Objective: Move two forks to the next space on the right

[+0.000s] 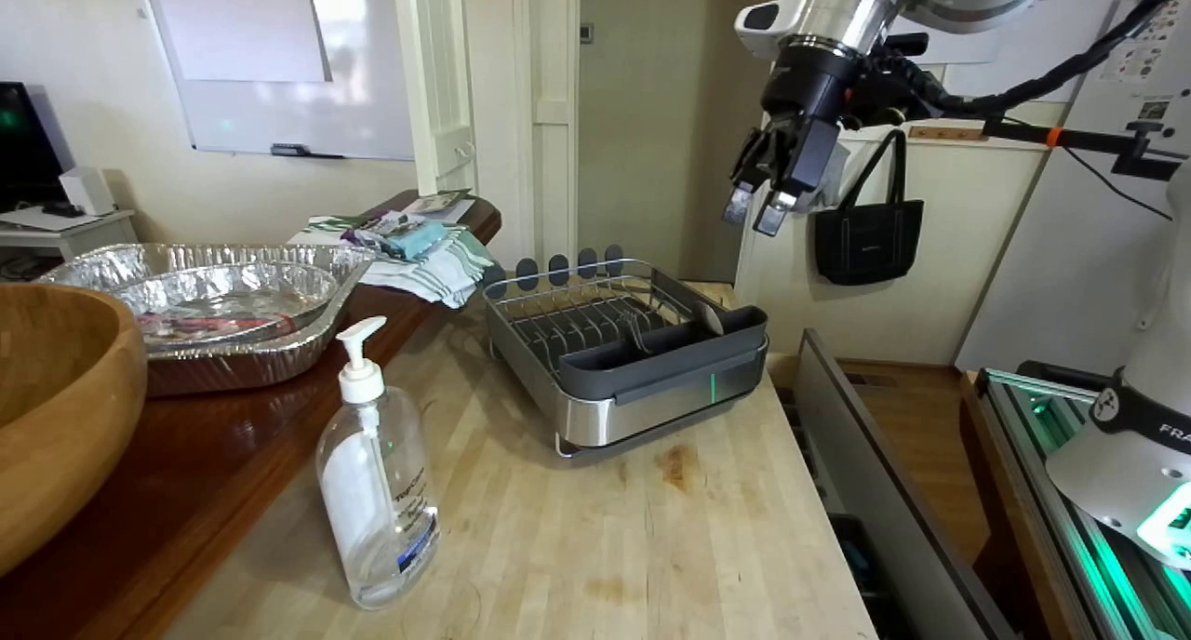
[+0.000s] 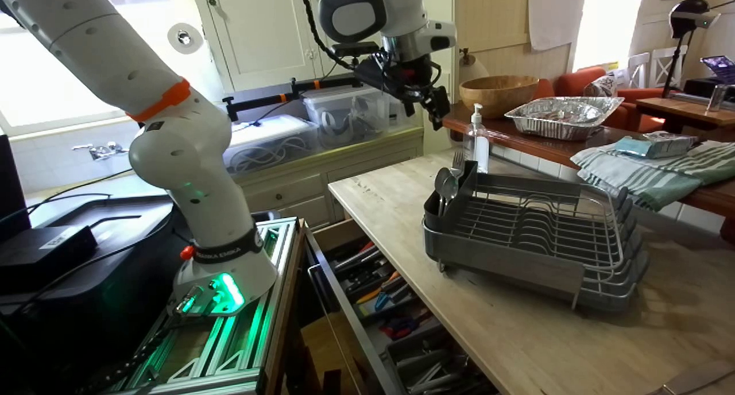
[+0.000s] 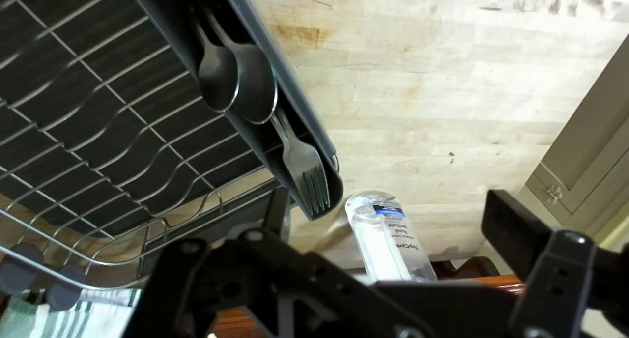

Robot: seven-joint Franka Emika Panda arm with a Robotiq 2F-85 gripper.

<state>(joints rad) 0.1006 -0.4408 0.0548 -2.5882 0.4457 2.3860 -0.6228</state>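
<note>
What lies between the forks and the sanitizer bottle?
In the wrist view, the end of the cutlery holder, then a strip of counter, lie between the forks and the bottle.

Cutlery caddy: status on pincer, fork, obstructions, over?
Pincer open, empty, apart from the caddy. Fork tines-up inside; a second not clearly distinguishable. Two spoons alongside, possibly crowding the grasp.

Pale wood table, brown stain just beside the rack, rack standing on wire feet; bottle upright on the wood, apart from the rack; dark marks near one edge
</note>
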